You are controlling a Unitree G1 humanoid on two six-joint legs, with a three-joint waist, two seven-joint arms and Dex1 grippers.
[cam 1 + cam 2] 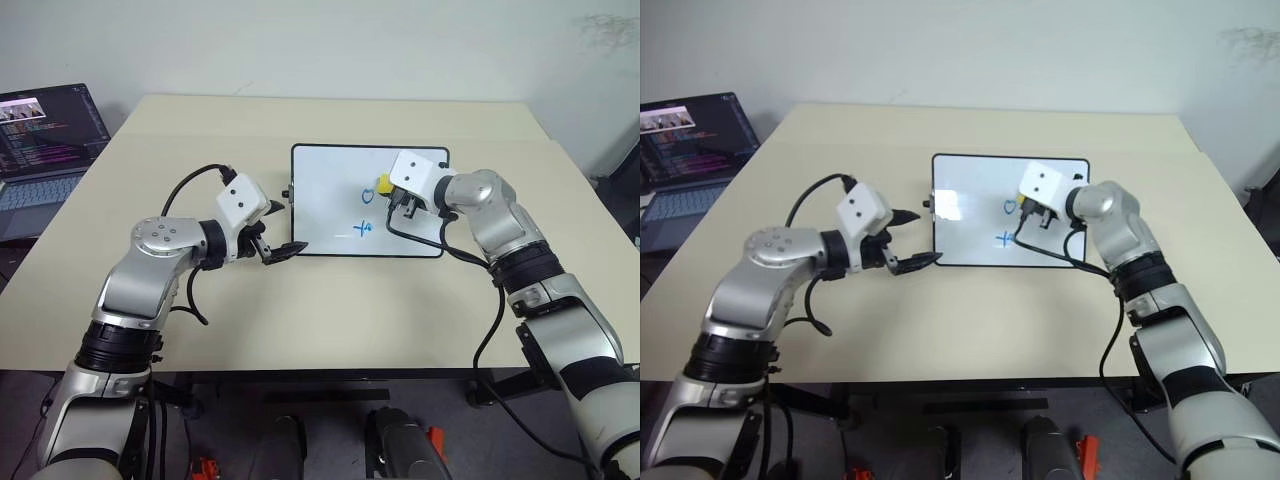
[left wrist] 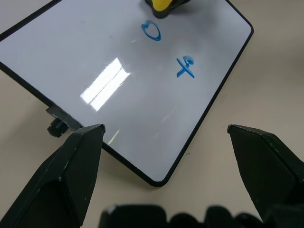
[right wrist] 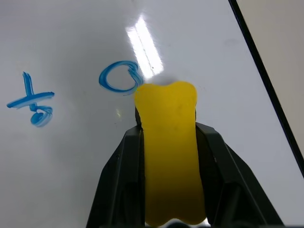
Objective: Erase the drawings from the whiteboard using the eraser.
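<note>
The left tool [image 1: 278, 252] is spread at the board's [image 1: 330, 215] near-left corner, apparently to steady it on the worktop [image 1: 200, 130]. The right tool [image 3: 166, 137] pinches the eraser [image 3: 168, 142], its tip just beside the circle [image 3: 118, 77]; the cross [image 3: 31, 102] lies apart.

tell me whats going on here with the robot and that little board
A two-armed robot is wiping blue marker drawings off a small whiteboard lying on a beige table. Its right gripper is shut on a yellow eraser, whose tip is on the board right beside a small blue circle. A blue cross-like mark sits apart from it, untouched. The left gripper is open, its fingers around the board's near left corner. A laptop sits open off to the left.
</note>
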